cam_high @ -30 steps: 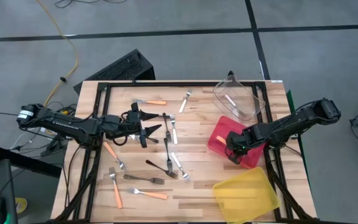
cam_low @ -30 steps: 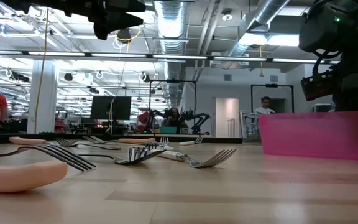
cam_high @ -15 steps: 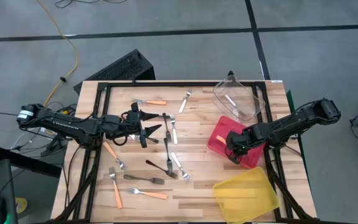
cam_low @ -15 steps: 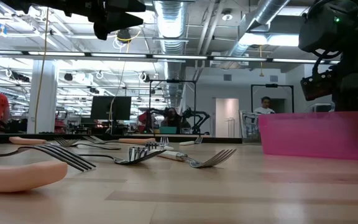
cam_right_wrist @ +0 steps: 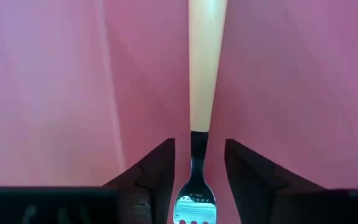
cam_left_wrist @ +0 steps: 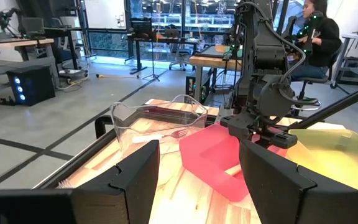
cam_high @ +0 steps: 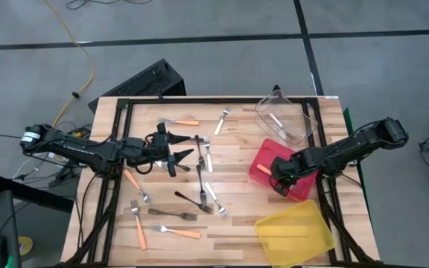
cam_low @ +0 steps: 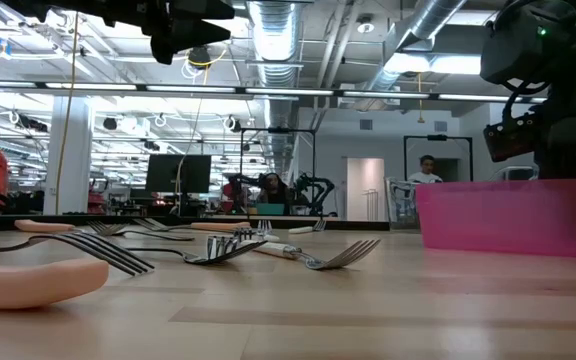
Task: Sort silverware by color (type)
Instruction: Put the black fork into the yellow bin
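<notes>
Wooden counter (cam_high: 237, 223) with black frame rails, seen from above. Right pincer (cam_high: 280, 179): low over the red bin (cam_high: 261, 162) at the counter's right side; in its wrist view the two fingers (cam_right_wrist: 157, 171) stand apart with a gap on either side of an orange-handled fork (cam_right_wrist: 205, 74), which runs between them with its metal head near the camera and its handle stretching away over the bin's red floor; whether the fork rests on that floor cannot be told. Left pincer (cam_high: 181, 147): hovering above the counter left of centre, fingers spread wide, nothing between them. Clear bin (cam_high: 293, 123): far right corner, one pale fork (cam_high: 277, 121) inside. Yellow bin (cam_high: 295, 232): near right corner, contents not discernible. Loose silverware on the counter: one orange-handled fork (cam_high: 182, 122) at the far left; one pale fork (cam_high: 220, 121) just right of it; black and pale forks (cam_high: 203, 175) clustered about the centre, beside the left pincer; a further group (cam_high: 162, 222) of orange-handled and dark forks at the near left. Low view: fork tines and an orange handle (cam_low: 28, 280) lying flat in the foreground, red bin wall at right, people at workstations in the room beyond.
</notes>
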{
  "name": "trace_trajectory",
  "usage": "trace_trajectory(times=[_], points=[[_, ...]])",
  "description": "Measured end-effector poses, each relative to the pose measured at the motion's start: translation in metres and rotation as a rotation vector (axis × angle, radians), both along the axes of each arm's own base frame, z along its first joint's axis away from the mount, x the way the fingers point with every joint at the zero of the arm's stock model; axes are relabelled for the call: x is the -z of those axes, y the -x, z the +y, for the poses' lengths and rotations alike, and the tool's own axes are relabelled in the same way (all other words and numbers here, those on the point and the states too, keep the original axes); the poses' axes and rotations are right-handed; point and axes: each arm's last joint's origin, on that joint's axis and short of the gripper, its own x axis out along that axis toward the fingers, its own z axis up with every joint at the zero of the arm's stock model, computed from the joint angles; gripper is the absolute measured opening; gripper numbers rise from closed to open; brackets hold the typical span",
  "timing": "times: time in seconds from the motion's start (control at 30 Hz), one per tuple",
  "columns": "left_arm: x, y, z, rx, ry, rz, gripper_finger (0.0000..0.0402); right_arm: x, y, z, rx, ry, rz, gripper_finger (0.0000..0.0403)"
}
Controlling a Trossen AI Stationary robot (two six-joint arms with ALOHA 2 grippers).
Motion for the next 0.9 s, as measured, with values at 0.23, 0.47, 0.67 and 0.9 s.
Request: trace_trajectory(times=[0.23,0.47,0.67,0.9], points=[[0.002,0.0,0.0,0.001,0.0,0.021,0.0206,0.0,0.0,0.0,0.01,-0.002,-0.001,0.0161],[0.01,0.0,0.003,0.112,0.038,0.14,0.0206,-0.015,-0.01,0.002,-0.02,-0.005,-0.047,0.016],[0.016,0.004,0.003,0.212,-0.017,0.411,0.0206,-0.028,-0.014,0.003,-0.051,0.007,-0.04,0.016],[0.024,0.005,0.001,0.301,0.017,0.487,0.0206,-0.033,-0.015,0.002,-0.047,0.03,-0.029,0.016]])
